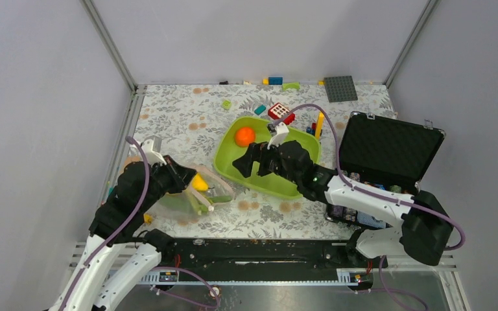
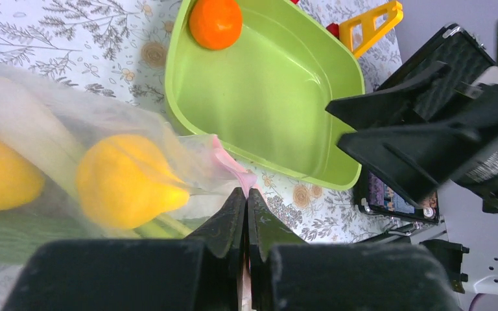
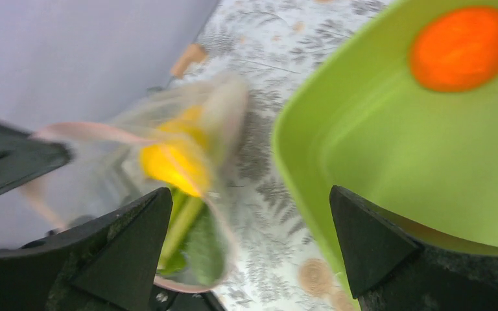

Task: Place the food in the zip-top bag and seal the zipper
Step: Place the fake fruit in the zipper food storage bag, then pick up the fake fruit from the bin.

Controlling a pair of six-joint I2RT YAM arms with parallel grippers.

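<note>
The clear zip-top bag (image 1: 191, 197) lies at the left of the table and holds two yellow fruits (image 2: 126, 180), the white-and-green leek (image 2: 23, 123) and the dark green cucumber (image 3: 202, 249). My left gripper (image 2: 246, 192) is shut on the bag's pinkish zipper strip (image 2: 230, 162) at the mouth edge. The orange-red fruit (image 1: 244, 136) sits in the lime-green tray (image 1: 279, 184); it also shows in the right wrist view (image 3: 462, 46). My right gripper (image 1: 243, 165) is open and empty, over the tray's near-left corner, between bag and tray.
An open black case (image 1: 382, 152) stands at the right. Small coloured bricks (image 1: 279, 113) and a grey baseplate (image 1: 340, 89) lie behind the tray. A yellow toy piece (image 2: 369, 23) lies beside the tray's far side. Walls close in on three sides.
</note>
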